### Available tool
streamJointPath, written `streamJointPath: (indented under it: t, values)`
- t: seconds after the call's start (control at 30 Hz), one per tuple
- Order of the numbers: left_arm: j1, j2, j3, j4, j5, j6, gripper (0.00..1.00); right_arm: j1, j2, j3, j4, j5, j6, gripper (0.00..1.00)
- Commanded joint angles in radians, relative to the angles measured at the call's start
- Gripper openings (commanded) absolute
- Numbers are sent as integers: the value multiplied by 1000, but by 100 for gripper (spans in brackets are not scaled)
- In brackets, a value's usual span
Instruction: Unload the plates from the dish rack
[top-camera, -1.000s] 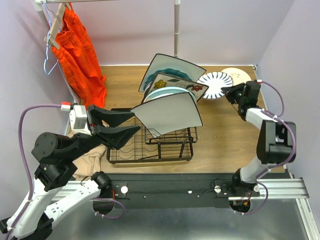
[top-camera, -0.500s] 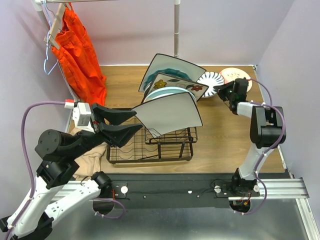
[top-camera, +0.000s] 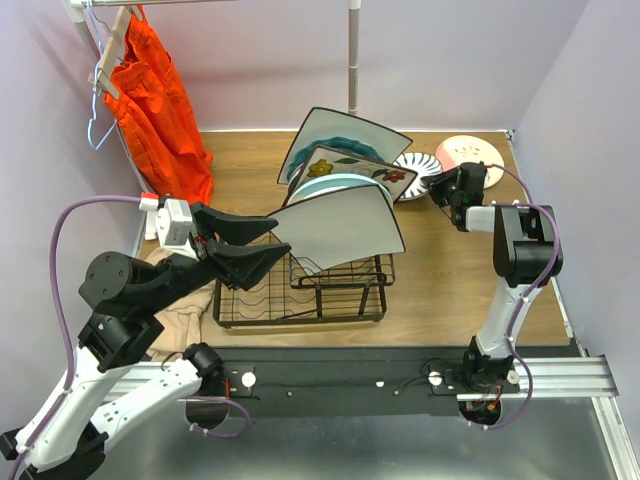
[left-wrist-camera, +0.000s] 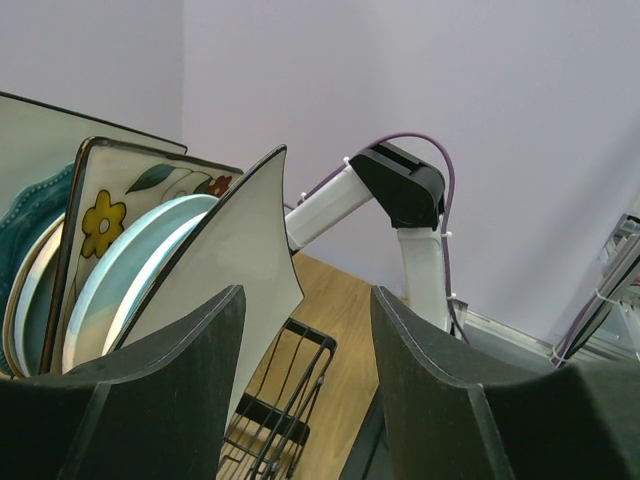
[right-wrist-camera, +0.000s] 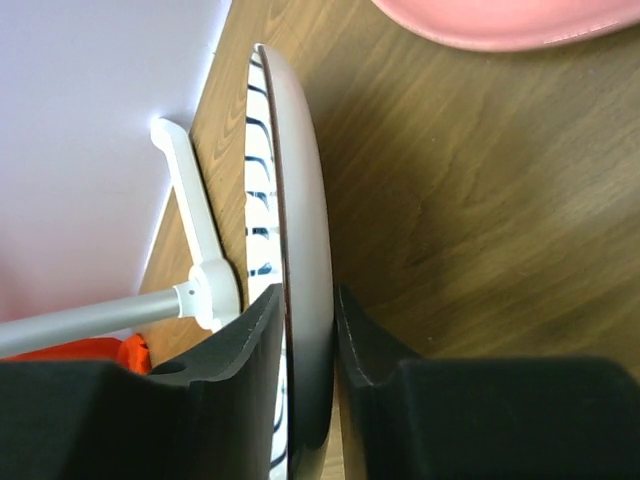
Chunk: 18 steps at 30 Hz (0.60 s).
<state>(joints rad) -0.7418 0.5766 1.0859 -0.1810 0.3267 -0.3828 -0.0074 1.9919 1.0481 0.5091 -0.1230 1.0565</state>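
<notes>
R end effector (right-wrist-camera: 310, 300) snug round striped plate (right-wrist-camera: 300, 180)

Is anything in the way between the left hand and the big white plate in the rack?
No, nothing visible. The open left hand points straight at the white plate, with only air between them.

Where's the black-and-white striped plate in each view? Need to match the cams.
Top external: the striped plate is right of centre, towards the far side.
Left wrist: not in it.
Right wrist: centre of the picture, seen edge-on, with its rim between the jaws of the right gripper.
Shared landmark: the pink plate, to the right of the striped one in both views that show it.
</notes>
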Motion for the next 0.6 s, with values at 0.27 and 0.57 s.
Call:
streamJointPath:
  t: [0.27, 0.57]
  values:
    - [-4, -14, 19, 12, -15, 5, 62, 4, -44, 18, -95, 20, -58, 46]
    - [-4, -23, 3, 26, -8, -2, 62, 6, -113, -16, -211, 51, -127, 47]
